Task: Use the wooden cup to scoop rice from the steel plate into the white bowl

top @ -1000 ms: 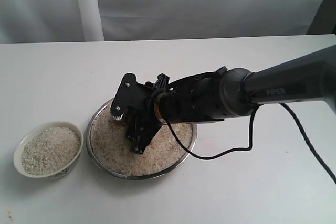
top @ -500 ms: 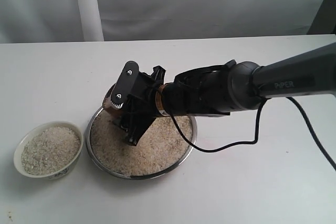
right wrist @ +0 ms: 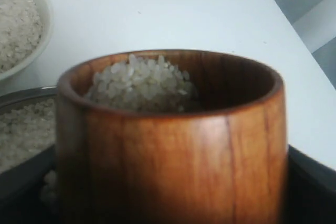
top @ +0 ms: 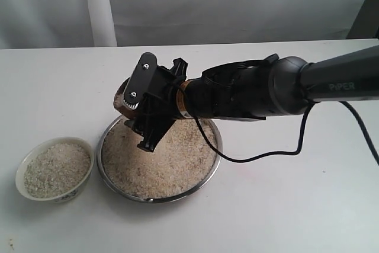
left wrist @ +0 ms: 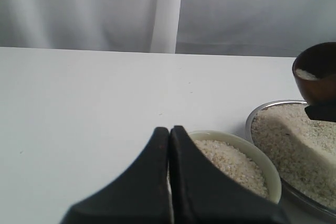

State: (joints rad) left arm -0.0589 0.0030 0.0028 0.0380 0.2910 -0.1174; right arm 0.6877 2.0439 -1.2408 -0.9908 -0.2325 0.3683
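Right tool (top: 141, 111): clamping the cup (top: 121, 98), raising it clear of the rice (top: 172, 164) after dipping low a second ago, now holding it part-filled above the far left rim of the plate (top: 217, 146). Left tool (left wrist: 169, 135): resting with fingers pressed together near the bowl (top: 23, 167), sitting full on the desk (top: 284, 205) left of the plate.

The small barrel-shaped cup of reddish-brown wood (right wrist: 173, 156) is polished to a soft gloss, with darker streaks of grain. The off-white uncooked rice (top: 160, 167) looks matt and grainy. The wide round plate of silver metal (top: 154, 199) has a bright, shiny rim. The small cream-white ceramic bowl (top: 29, 189) is smooth and glazed. The white table (top: 284, 205) is matt and even. The left gripper (left wrist: 169, 140) has matt black jaws.
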